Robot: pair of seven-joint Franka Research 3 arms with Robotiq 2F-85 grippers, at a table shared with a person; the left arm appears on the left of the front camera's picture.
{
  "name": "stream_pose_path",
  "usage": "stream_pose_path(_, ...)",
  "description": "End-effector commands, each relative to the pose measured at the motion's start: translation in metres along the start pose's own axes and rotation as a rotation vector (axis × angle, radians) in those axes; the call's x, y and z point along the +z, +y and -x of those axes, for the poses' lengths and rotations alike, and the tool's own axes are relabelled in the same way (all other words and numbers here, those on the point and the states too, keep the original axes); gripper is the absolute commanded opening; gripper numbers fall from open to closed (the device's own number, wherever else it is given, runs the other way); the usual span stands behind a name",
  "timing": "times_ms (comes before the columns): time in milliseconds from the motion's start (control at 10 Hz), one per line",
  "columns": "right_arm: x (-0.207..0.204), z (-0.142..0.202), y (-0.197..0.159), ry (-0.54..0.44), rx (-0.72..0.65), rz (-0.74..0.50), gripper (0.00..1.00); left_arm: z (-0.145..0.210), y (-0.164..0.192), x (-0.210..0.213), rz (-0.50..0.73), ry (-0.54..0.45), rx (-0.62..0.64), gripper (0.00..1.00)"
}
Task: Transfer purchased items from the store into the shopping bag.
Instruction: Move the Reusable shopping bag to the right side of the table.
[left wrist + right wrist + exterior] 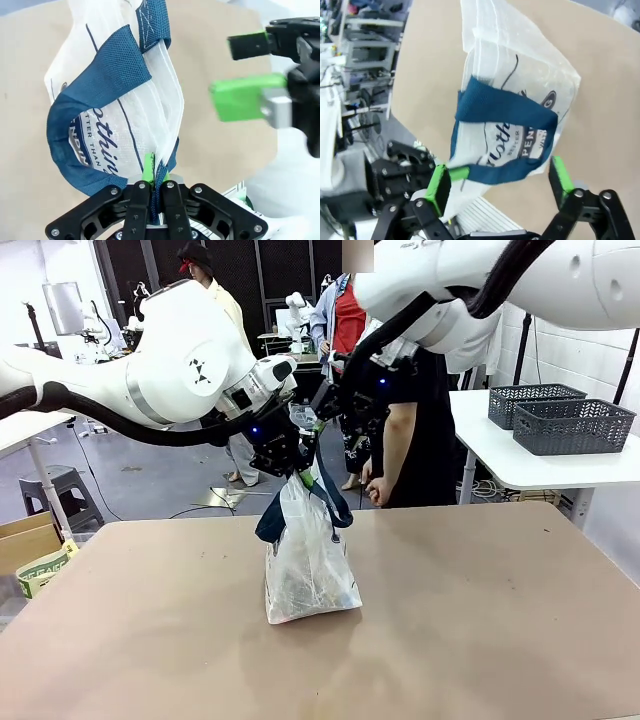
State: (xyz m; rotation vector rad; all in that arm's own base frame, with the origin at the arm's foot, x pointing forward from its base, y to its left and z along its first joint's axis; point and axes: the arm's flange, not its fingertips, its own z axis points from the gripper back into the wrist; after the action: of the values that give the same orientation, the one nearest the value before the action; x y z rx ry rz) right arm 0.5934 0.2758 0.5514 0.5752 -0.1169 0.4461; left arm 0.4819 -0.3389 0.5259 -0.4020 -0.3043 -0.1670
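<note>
left claw holds the bag up, right claw open

the shopping bag (308, 565) stands on the counter (480, 610). above the bag, the left claw (155, 170) is closed on its top edge. the right claw (500, 182) is open beside a blue handle (505, 107), not gripping it.

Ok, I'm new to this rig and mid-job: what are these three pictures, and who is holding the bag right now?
The wide picture is from a fixed camera between two white robot arms, looking across a brown table toward a person. The other two come from cameras on each arm's wrist, looking along that arm's fingers. The shopping bag, whitish plastic with navy handles, stands on the table. The left gripper is shut on the bag's top edge, holding it up. The right gripper is open, its green pads on either side of a navy handle without gripping it. Grey mesh baskets sit on a white side table behind.
</note>
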Motion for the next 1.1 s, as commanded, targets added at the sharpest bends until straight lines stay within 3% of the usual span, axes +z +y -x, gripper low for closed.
stream_pose_path(0, 0.015, 0.037, -0.027, 0.006, 0.170, -0.091, 1.00, 0.001, 0.001, 0.001, 0.009, 0.003, 0.012, 0.00)
stream_pose_path(200, 0.035, 0.063, -0.050, -0.081, 0.327, -0.125, 1.00, 0.001, 0.001, 0.001, 0.009, 0.003, 0.012, 0.00)
stream_pose_path(400, 0.052, 0.087, -0.068, -0.200, 0.658, -0.147, 1.00, 0.001, 0.001, 0.001, 0.009, 0.003, 0.012, 0.00)
stream_pose_path(500, 0.057, 0.096, -0.076, -0.346, 0.761, -0.128, 1.00, 0.001, 0.001, 0.001, 0.009, 0.003, 0.012, 0.00)
stream_pose_path(600, 0.061, 0.099, -0.084, -0.387, 0.797, -0.110, 1.00, 0.001, 0.001, 0.001, 0.009, 0.003, 0.012, 0.00)
stream_pose_path(900, 0.065, 0.104, -0.107, -0.364, 0.863, -0.034, 1.00, 0.001, 0.001, 0.001, 0.009, 0.003, 0.012, 0.00)
stream_pose_path(1000, 0.073, 0.106, -0.120, -0.368, 0.969, -0.062, 1.00, 0.001, 0.001, 0.001, 0.009, 0.003, 0.012, 0.00)
